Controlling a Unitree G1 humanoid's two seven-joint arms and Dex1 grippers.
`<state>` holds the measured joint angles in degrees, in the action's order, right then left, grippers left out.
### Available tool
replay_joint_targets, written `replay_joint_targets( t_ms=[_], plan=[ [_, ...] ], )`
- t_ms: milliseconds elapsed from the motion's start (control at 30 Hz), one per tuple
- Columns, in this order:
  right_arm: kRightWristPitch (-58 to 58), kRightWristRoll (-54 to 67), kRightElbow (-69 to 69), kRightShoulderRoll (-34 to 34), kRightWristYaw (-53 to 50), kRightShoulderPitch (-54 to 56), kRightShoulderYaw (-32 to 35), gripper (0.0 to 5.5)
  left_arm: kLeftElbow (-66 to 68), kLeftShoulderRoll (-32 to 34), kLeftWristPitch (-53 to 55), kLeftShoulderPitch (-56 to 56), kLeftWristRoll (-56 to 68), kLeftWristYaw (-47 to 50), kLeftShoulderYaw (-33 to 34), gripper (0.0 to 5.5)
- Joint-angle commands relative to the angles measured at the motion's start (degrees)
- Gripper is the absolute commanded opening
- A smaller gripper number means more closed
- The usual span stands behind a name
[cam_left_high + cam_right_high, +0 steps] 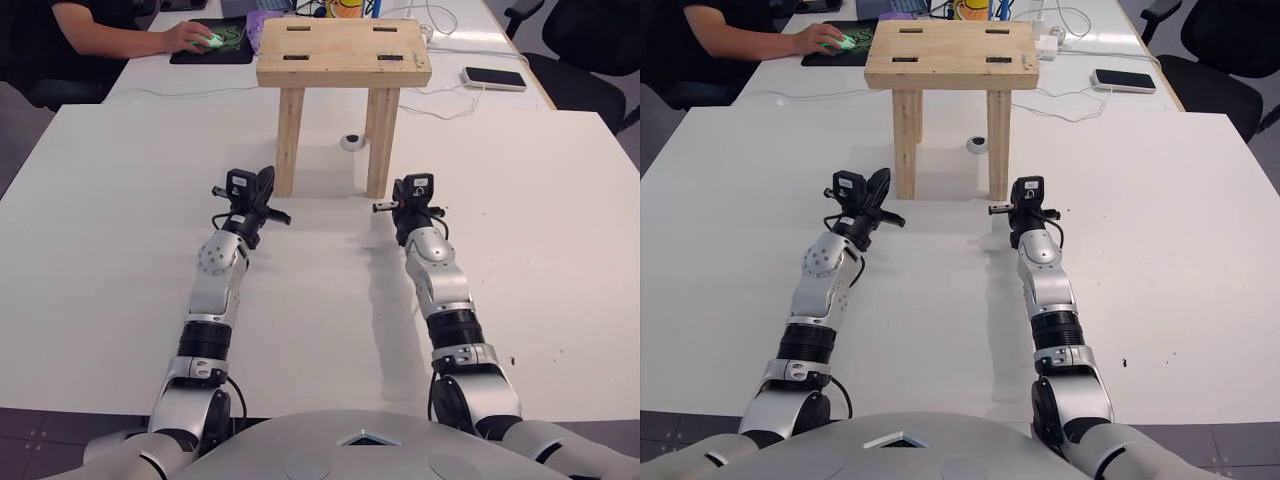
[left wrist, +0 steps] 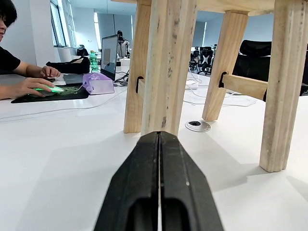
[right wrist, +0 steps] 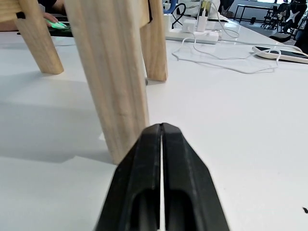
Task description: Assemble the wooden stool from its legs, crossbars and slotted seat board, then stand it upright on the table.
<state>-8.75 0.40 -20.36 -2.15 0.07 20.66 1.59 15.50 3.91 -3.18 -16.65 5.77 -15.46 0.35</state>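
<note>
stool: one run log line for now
stool: assembled, upright on table | left gripper: shut, empty, by stool | right gripper: shut, empty, by stool

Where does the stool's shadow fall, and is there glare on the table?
Left eye view: the stool casts a soft shadow on the table under it, no harsh glare. Right wrist view: a broad grey shadow spreads beside the near leg.

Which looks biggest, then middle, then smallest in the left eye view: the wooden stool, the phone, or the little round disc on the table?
1. wooden stool, by far the largest.
2. phone, lying flat on the table beyond the stool, to its right.
3. round disc, seen between the stool's front legs, the smallest.
</note>
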Motion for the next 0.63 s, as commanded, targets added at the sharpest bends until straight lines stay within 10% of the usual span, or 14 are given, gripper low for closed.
replay_joint_targets(
  t_ms=[33, 633],
  plan=[
    [1.04, 0.19, -0.66, 0.8, -0.33, 1.41, 0.06, 0.0, 2.62, 1.09, -0.58, -2.68, 0.24, -0.08, 1.05, 0.01],
    [8.97, 0.08, -13.74, -1.36, -0.21, 7.68, 2.56, 0.0, 13.57, -0.11, -6.49, -9.19, 0.99, -0.93, 1.39, 0.01]
  ],
)
